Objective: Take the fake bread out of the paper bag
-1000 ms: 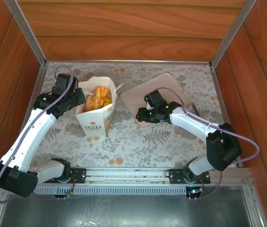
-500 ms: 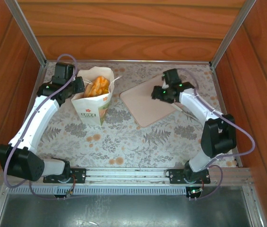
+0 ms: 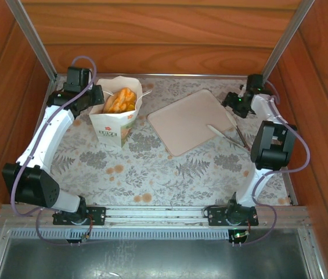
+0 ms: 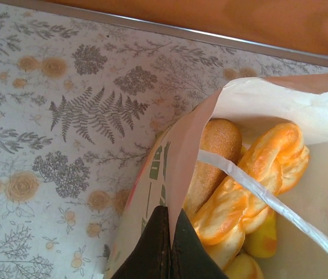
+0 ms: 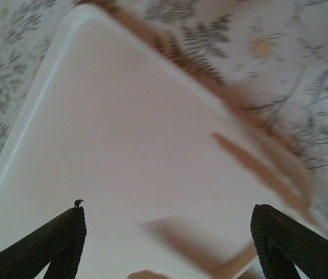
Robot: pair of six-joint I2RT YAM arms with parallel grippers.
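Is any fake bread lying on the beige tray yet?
No, the tray carries no pastries; the fake bread sits inside the paper bag.

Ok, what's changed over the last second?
The left pincer, shut on the rim of the bag, dragged it toward the far edge. The right pincer, open, swung back across the tray toward the far right corner. Nothing was let go. The bread stays in the bag; the tray has not moved.
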